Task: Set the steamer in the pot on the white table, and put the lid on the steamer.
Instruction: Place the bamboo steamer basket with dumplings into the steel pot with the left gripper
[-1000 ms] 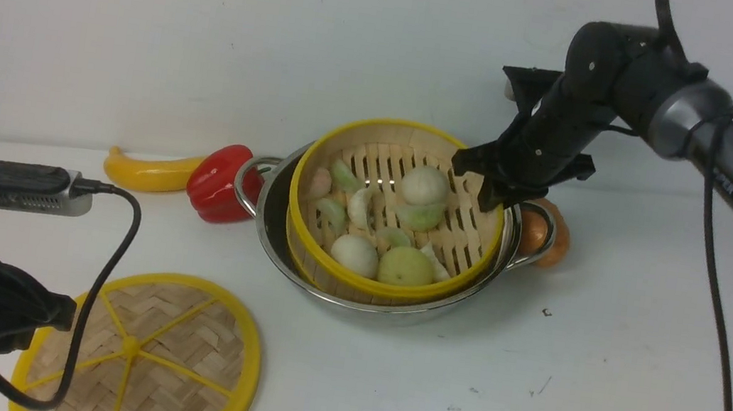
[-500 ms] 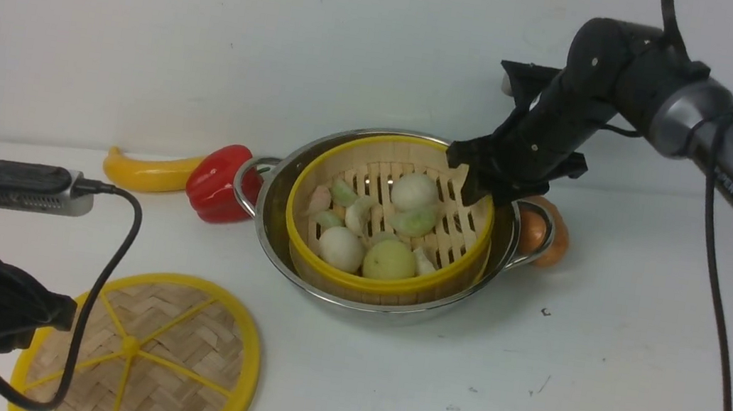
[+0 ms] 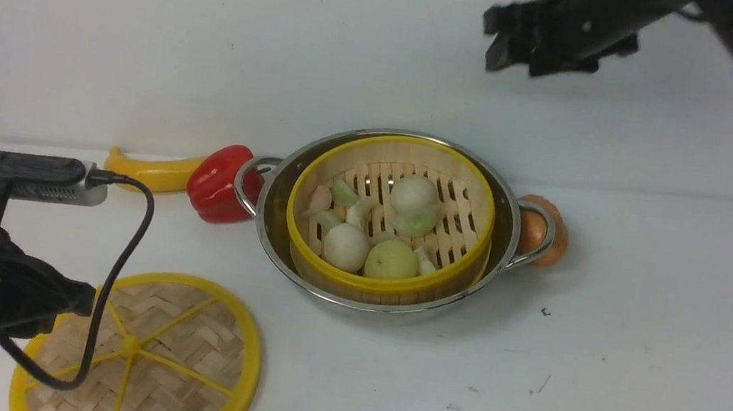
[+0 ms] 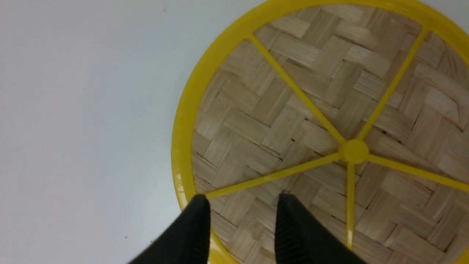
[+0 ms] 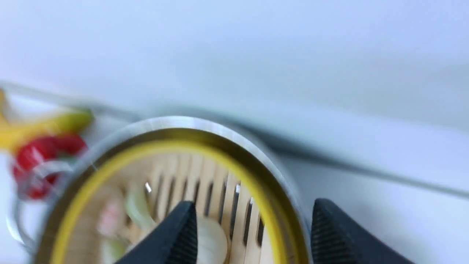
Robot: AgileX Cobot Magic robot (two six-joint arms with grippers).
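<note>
Right pincer [image 3: 497, 41] risen, empty; one steamer [image 3: 355, 288] in one pot [image 3: 394, 312]; one lid [image 3: 172, 364] aside.

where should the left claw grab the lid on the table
Probably the thick yellow rim on the edge nearest the left claw, coming down from above, one finger each side. The lid lies flat, and its knob looks too small to pinch.
</note>
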